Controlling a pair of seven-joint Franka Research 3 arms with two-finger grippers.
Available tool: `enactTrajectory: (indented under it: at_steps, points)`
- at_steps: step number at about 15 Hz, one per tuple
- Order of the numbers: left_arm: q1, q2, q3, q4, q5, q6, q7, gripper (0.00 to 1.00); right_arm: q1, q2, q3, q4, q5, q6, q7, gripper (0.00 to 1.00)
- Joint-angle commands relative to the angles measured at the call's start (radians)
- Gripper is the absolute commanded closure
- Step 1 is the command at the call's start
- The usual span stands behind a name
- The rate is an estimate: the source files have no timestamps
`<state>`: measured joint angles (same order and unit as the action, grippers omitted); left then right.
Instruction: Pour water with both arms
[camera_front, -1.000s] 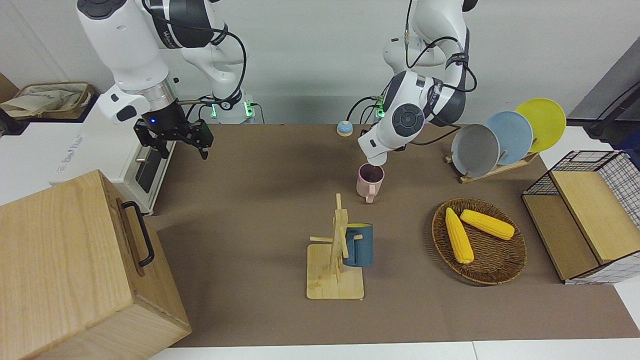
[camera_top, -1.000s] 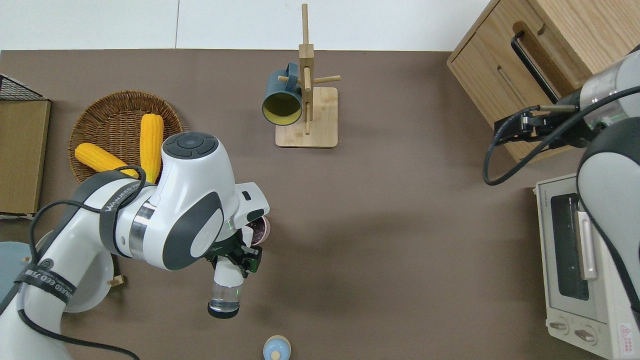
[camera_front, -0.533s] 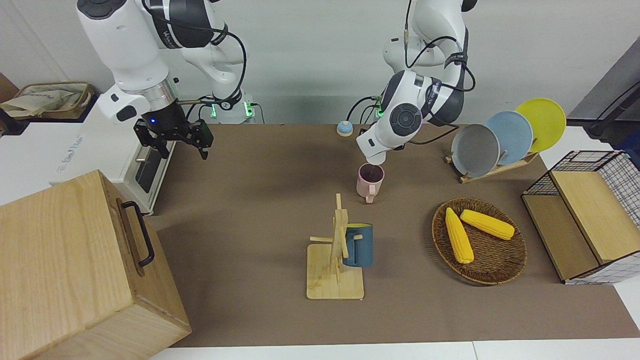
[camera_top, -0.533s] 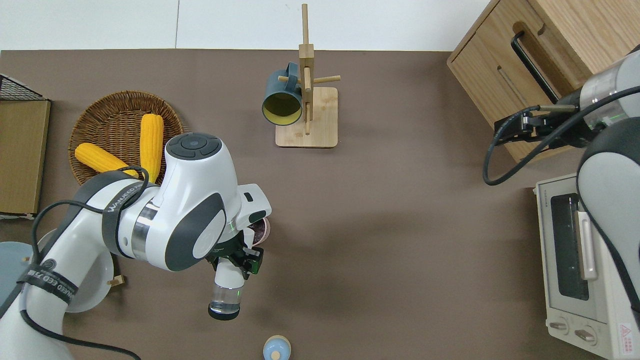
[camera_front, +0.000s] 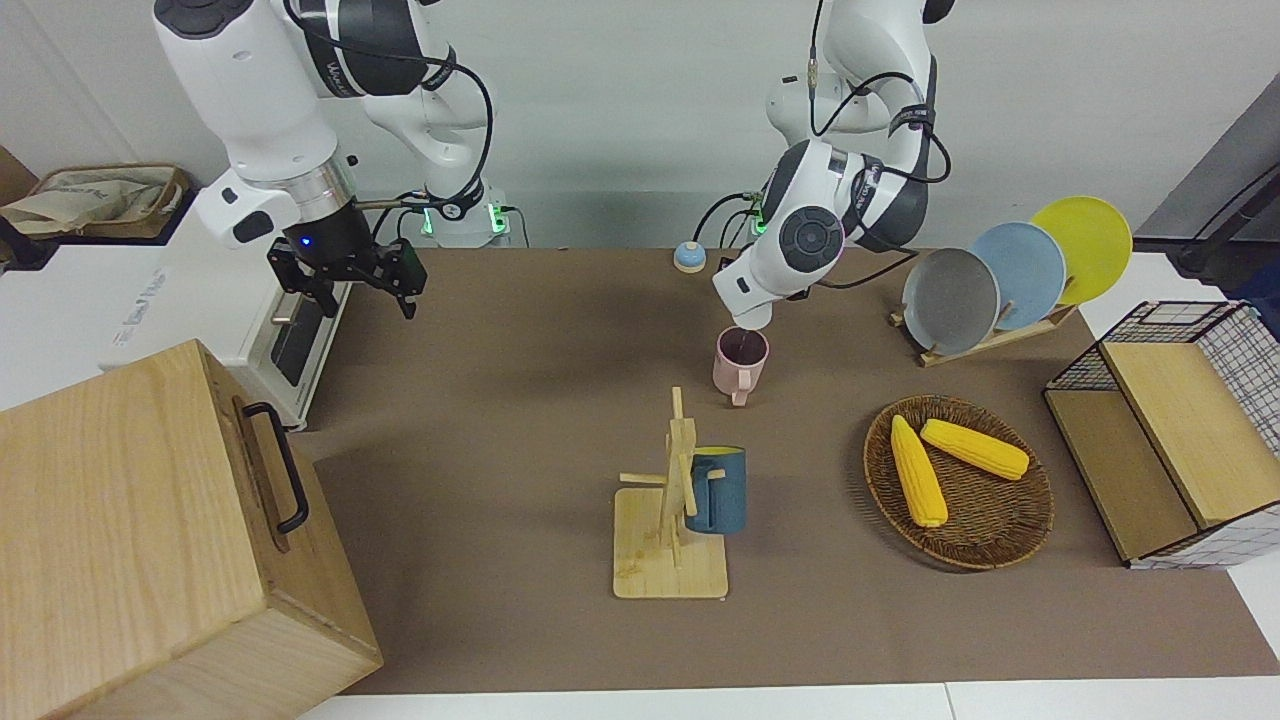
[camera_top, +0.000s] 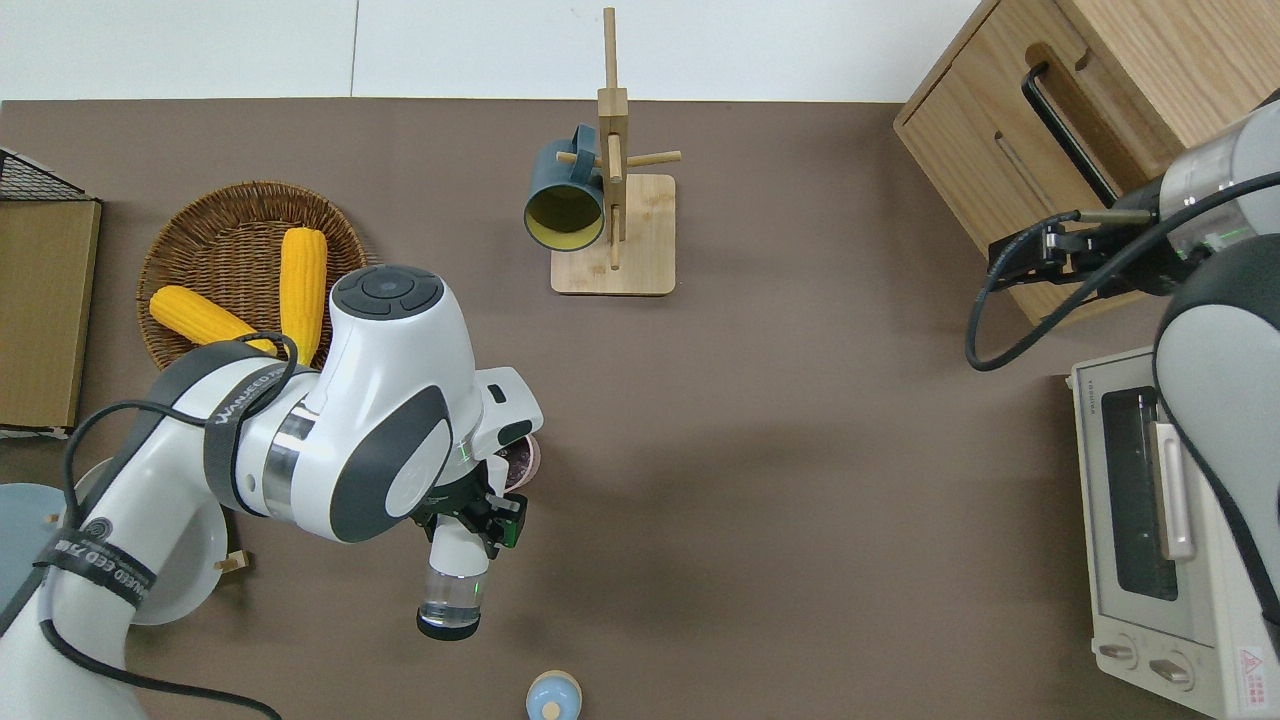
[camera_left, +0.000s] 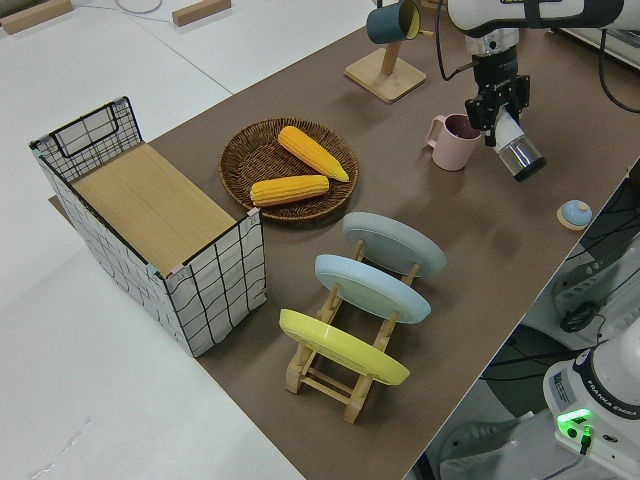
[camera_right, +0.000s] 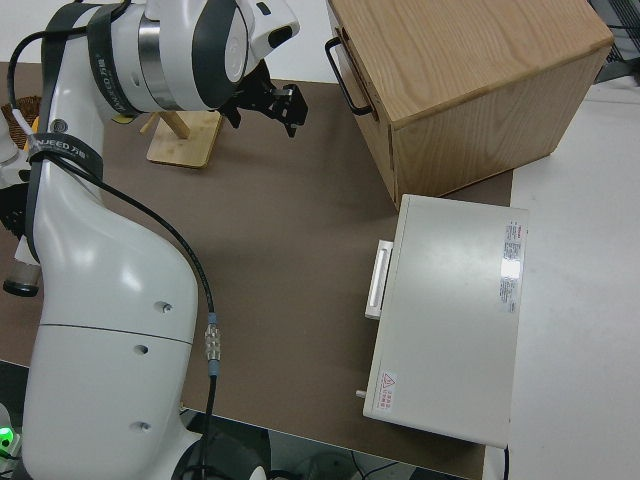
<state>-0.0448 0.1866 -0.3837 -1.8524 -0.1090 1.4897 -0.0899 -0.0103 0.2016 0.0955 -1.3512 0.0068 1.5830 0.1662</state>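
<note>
My left gripper (camera_top: 478, 512) pinched clear bottle (camera_top: 452, 585), tilted mouth-down over pink mug (camera_front: 740, 364) on bench (camera_front: 500, 420). Right arm parked, fingers (camera_front: 405, 283) spread.

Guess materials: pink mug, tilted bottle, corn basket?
Pink mug: probably glazed ceramic, smooth and opaque. Bottle in the left gripper: clear plastic or glass, see-through wall, white wrap, dark base. Basket: woven wicker, visible brown weave.

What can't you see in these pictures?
- Bottle's mouth: hidden by the left gripper and wrist in every view, so no stream shows.
- How full the pink mug is: the wrist covers it overhead.
- Grey plate: mostly under the left arm overhead.
- Oven: cut off by the overhead edge.
</note>
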Motion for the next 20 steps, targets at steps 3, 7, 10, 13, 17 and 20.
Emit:
enactTrajectory:
  at_steps: [3,7,10,13,17,20]
  points:
    - [-0.006,-0.007,-0.001,0.035,0.018,-0.046,-0.028,1.00,-0.023,-0.025,0.015,-0.034,0.018,0.022,-0.019,0.009]
    - [-0.006,-0.007,-0.001,0.035,0.018,-0.042,-0.030,1.00,-0.023,-0.025,0.015,-0.034,0.018,0.022,-0.019,0.009]
    - [-0.006,-0.009,-0.001,0.035,0.018,-0.029,-0.033,1.00,-0.023,-0.025,0.015,-0.034,0.018,0.022,-0.019,0.009]
    - [-0.004,-0.010,-0.001,0.033,0.017,-0.025,-0.033,1.00,-0.023,-0.025,0.015,-0.034,0.018,0.022,-0.019,0.009]
    - [-0.003,-0.032,-0.001,0.022,0.014,-0.013,-0.034,1.00,-0.023,-0.025,0.015,-0.034,0.018,0.022,-0.019,0.009]
    - [0.003,-0.096,0.000,-0.040,0.003,0.058,-0.036,1.00,-0.023,-0.025,0.015,-0.034,0.018,0.022,-0.019,0.009]
